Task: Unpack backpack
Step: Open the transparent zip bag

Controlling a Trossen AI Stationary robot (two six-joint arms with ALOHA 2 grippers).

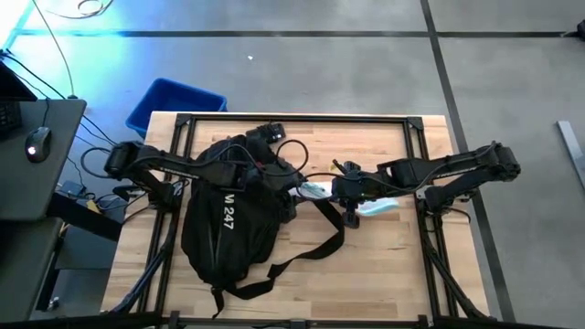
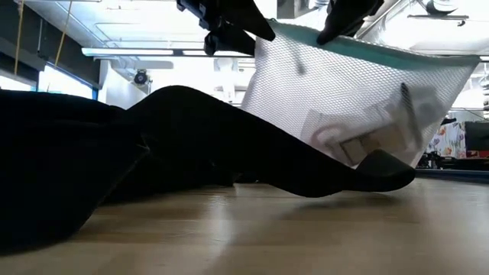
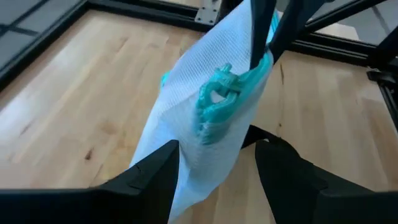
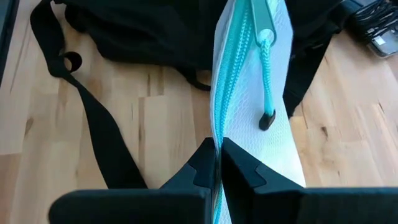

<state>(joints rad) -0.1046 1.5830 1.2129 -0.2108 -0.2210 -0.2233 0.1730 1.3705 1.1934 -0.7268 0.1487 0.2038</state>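
Note:
The black backpack lies on the table's left half, its straps trailing toward the middle. Beside it hangs a white mesh pouch with a teal zip. My right gripper is shut on that zip edge. My left gripper reaches over the backpack and stands open, one finger on either side of the pouch's end. In the low view a strap hides the pouch's lower edge. My left gripper is open around the pouch's end; one finger lies close against the mesh, and I cannot tell whether it touches. My right gripper pinches the pouch's teal zip edge between its two fingers, slanting down from the table's right. The pouch hangs below, its zip pull and cord dangling.
A black device with cables sits at the table's far edge behind the backpack. A blue bin stands on the floor past the far left corner. Bare wood shows at the near right.

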